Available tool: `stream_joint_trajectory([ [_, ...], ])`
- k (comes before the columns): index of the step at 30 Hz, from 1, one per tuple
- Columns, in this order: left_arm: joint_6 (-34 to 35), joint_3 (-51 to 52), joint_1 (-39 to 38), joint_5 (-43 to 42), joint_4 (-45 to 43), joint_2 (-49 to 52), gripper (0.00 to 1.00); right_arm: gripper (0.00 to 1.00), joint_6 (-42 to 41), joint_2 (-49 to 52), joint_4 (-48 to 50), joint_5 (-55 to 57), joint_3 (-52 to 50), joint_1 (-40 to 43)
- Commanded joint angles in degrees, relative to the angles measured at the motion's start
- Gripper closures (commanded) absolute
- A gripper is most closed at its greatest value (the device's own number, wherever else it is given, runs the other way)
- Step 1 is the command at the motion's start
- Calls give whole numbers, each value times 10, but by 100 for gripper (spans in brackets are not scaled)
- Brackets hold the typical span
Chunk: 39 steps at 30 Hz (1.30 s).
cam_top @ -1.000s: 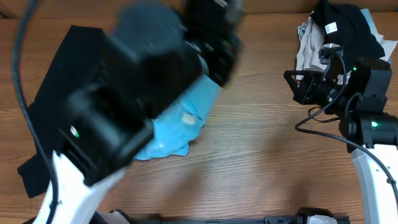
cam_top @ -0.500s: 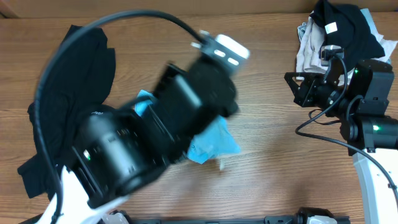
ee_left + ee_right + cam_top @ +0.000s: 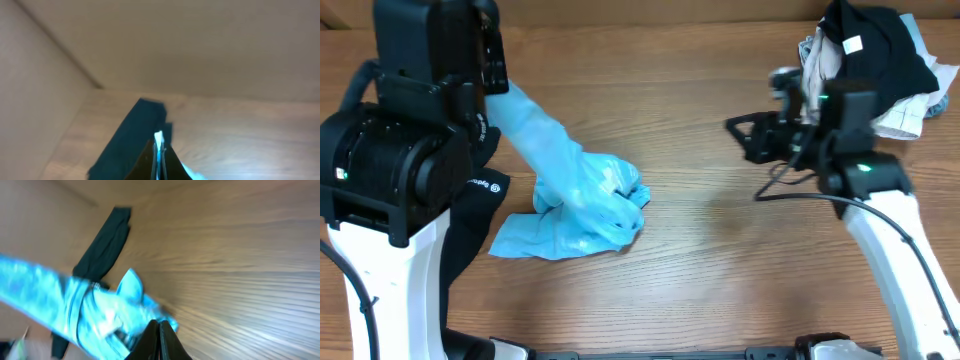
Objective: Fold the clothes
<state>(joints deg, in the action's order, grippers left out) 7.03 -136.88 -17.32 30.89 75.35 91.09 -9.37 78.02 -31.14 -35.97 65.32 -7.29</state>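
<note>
The light blue T-shirt (image 3: 588,198) lies bunched left of the table's middle. One part is pulled up into a taut strip (image 3: 532,122) toward my left arm. My left gripper (image 3: 159,146) is shut on a thin edge of this blue cloth (image 3: 159,137); in the overhead view my wrist hides the fingers. The black garment (image 3: 470,212) lies under my left arm and also shows in the left wrist view (image 3: 129,145). My right gripper (image 3: 733,128) is shut and empty, hovering right of the shirt. In the right wrist view its tips (image 3: 160,326) point toward the shirt (image 3: 95,315).
A pile of other clothes (image 3: 872,50), black on top with pale pieces under it, sits at the back right corner behind my right arm. Bare wooden table (image 3: 720,260) lies between the shirt and my right arm.
My left arm has swung back to the left and down, drawing part of the blue shirt out into a strip. My right arm has moved left toward the middle of the table.
</note>
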Motion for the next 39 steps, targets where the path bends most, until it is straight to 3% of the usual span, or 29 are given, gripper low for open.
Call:
stream_joint_trajectory([
  [1, -19, -10, 3, -56, -55, -11, 96, 96, -12, 42, 16, -6, 15, -64],
  [12, -28, -10, 5, -67, -142, -11, 96, 81, -12, 121, 13, 32, 15, -214],
  [16, -37, -10, 9, -63, -153, -11, 96, 66, -26, 144, 15, 73, 14, -254],
  [21, -47, -10, 17, -63, -167, -11, 96, 34, -49, 196, 36, 81, 14, -286],
  [24, -49, -10, 17, -63, -169, -11, 96, 31, -73, 230, 42, 83, 14, -288],
  [30, -50, -10, 17, -63, -170, -11, 96, 30, -114, 277, 52, 76, 14, -288],
  [33, -56, -10, 17, -60, -169, -11, 96, 34, -117, 282, 61, 52, 14, -292],
  [36, -58, -10, 17, -51, -169, -11, 96, 51, -117, 282, 72, 27, 14, -304],
  [39, -58, -10, 17, -48, -171, -11, 96, 74, -117, 282, 81, 24, 15, -313],
])
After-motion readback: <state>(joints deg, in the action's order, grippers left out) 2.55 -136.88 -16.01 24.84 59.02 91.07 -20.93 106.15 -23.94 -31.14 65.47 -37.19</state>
